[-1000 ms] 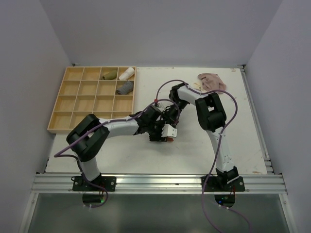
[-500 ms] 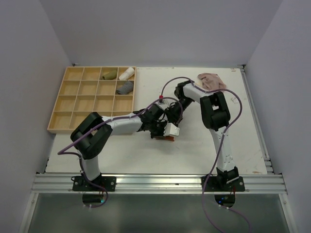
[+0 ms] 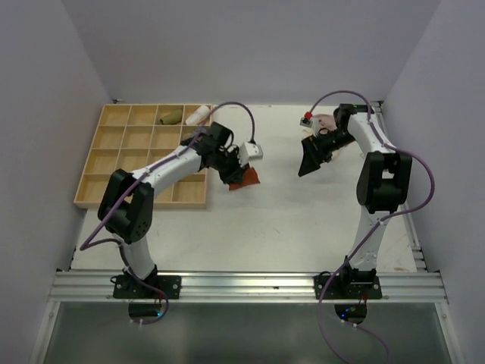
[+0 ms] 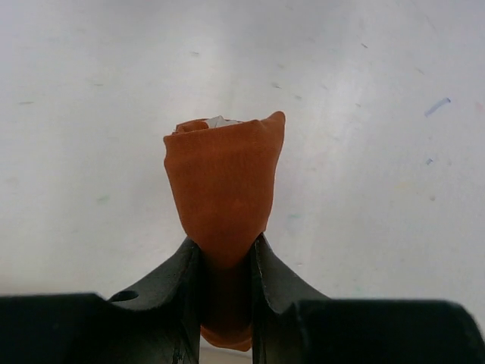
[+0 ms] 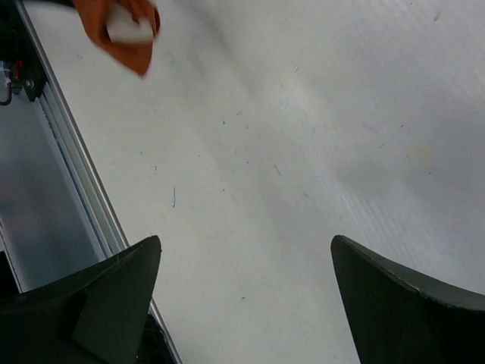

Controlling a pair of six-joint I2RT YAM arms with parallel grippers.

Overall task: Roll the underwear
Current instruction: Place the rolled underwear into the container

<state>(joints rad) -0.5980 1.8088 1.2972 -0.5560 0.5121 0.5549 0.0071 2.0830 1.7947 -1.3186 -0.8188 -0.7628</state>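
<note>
Rust-orange underwear (image 4: 223, 182): bundled, clamped in left jaws, held over the desk (image 3: 288, 220) just beside the wooden tray (image 3: 114, 163). Pale beige-pink underwear (image 3: 327, 121): lay at the desk's far right, seemingly crumpled, partly hidden. Right jaws: stood wide apart, empty.

Both arms share one build: white tubular links joined by bulky black joint housings, the left arm (image 3: 167, 168) at centre left of the overhead view and the right arm (image 3: 383, 182) at the right. A thin purple cable (image 3: 341, 92) loops loosely along each. Each arm stands on a black base plate (image 3: 148, 287) near the bottom edge. A small red spot, perhaps a button, tops the right arm's white wrist box (image 3: 306, 119). In the wrist views the fingers (image 5: 98, 296) are matte black and angular and tapered.
</note>
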